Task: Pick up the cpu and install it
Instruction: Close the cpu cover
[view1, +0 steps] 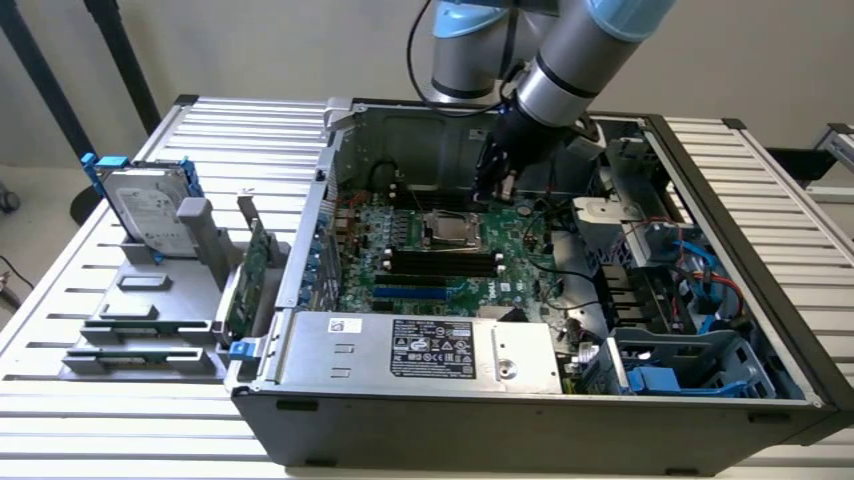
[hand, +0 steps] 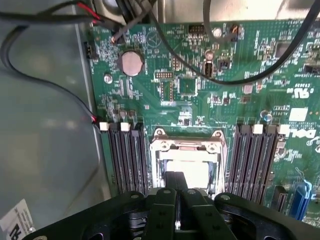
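The cpu socket (view1: 451, 232) sits mid-motherboard inside the open computer case (view1: 534, 400). In the wrist view its metal frame (hand: 187, 146) surrounds a pale flat square (hand: 195, 172) that looks like the cpu lying in the socket; I cannot tell whether it is fully seated. My gripper (view1: 497, 190) hangs inside the case, just above and behind the socket. Seen from the wrist, the gripper (hand: 175, 181) has its dark fingers (hand: 162, 210) pressed together over the socket's near edge, with nothing visible between them.
Memory slots (hand: 127, 160) flank the socket, and black cables (hand: 240, 80) loop over the board. A power supply (view1: 427, 348) lies along the case's front edge, drive bays (view1: 681, 370) on the exterior view's right. A hard drive (view1: 147, 210) and green card (view1: 247, 285) stand in holders outside, left.
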